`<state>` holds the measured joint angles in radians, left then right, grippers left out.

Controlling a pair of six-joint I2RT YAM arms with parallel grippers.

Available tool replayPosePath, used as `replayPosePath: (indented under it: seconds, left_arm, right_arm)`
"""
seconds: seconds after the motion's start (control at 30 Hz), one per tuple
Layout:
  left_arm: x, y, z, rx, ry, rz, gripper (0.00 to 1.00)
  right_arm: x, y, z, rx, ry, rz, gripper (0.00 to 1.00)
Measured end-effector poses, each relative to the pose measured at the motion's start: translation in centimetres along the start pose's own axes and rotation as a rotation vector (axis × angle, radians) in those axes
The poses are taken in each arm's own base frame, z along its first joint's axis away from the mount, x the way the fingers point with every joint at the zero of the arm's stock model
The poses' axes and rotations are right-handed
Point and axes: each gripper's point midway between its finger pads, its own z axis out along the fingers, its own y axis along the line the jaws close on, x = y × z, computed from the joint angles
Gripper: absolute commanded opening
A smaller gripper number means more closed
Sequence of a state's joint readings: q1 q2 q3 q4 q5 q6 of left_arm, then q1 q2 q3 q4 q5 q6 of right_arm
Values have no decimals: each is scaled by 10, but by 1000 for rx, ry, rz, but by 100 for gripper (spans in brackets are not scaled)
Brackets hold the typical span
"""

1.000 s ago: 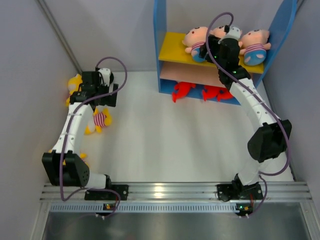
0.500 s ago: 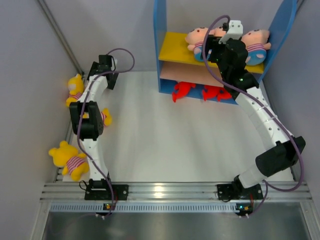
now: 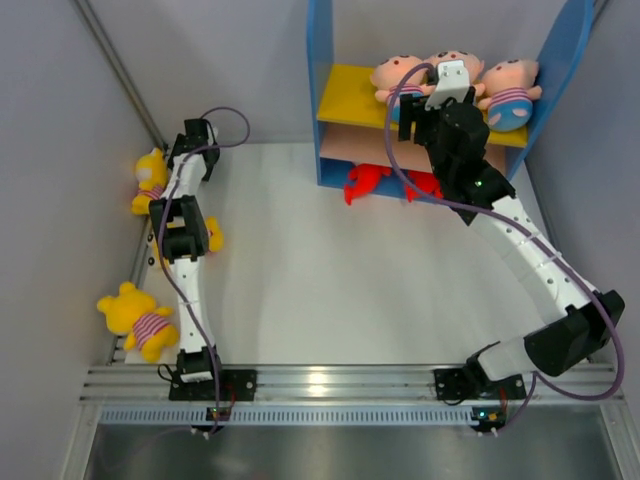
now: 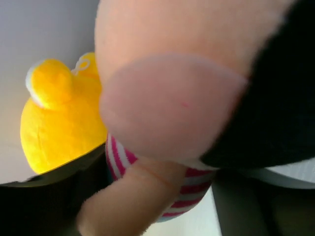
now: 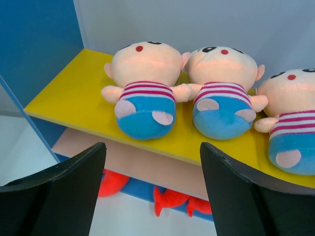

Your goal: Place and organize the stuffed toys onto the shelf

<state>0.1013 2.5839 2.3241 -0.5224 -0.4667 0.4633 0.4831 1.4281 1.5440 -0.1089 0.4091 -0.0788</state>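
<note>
The shelf (image 3: pixel 321 90) stands at the back. Three boy dolls (image 5: pixel 145 83) (image 5: pixel 221 88) (image 5: pixel 293 118) lie side by side on its yellow board (image 5: pixel 74 103). Red sharks (image 5: pixel 170 199) lie on the blue base under the pinkish board (image 5: pixel 147 164). My right gripper (image 5: pixel 152 191) is open and empty, just in front of the yellow board; it also shows in the top view (image 3: pixel 440 92). My left gripper (image 3: pixel 195 140) is at the far left. In the left wrist view a boy doll (image 4: pixel 172 98) fills the frame, its striped body between the jaws. A yellow figure (image 4: pixel 59 118) lies behind it.
Yellow figures lie along the left wall at the far left (image 3: pixel 150 175), half under the left arm (image 3: pixel 212 236) and near the front (image 3: pixel 135 320). Grey walls close in both sides. The left arm (image 3: pixel 185 235) stretches along the left wall.
The left arm swung from over the yellow figures to stretch toward the far left corner, uncovering the near yellow figure. The right gripper drew back a little from the upper board.
</note>
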Motion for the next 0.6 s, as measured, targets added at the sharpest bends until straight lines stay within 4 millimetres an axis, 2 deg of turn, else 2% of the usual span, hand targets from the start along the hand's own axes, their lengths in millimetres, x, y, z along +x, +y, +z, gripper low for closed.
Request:
replayPosePath:
  seconds: [0.03,0.07,0.17,0.27,0.4,0.5,0.6]
  left_arm:
    - [1,1,2,12,-3,0,62]
    - [2,1,4,28,-10,2,43]
    - [3,-6,8,77,-27,13,0]
    - [6,-15,1,114,-39,37,0]
    - [22,-19,-31,168,-20,47,0]
    - [51,-25,-86,262,-3,86,0]
    - [73,-26,-162,383,-62,132,0]
  right_arm:
    - [-1,1,-3,4,-7,-5,77]
    - [-1,1,-5,10,-10,-11,77]
    - [-3,0,-9,31,-17,-25,77]
    - [-5,1,-11,43,-22,-40,78]
    - [-6,21,-16,-28,-29,-87,78]
    - [-10,54,-26,-207,-62,-143,82]
    - [-12,87,-53,-436,-108,-204,84]
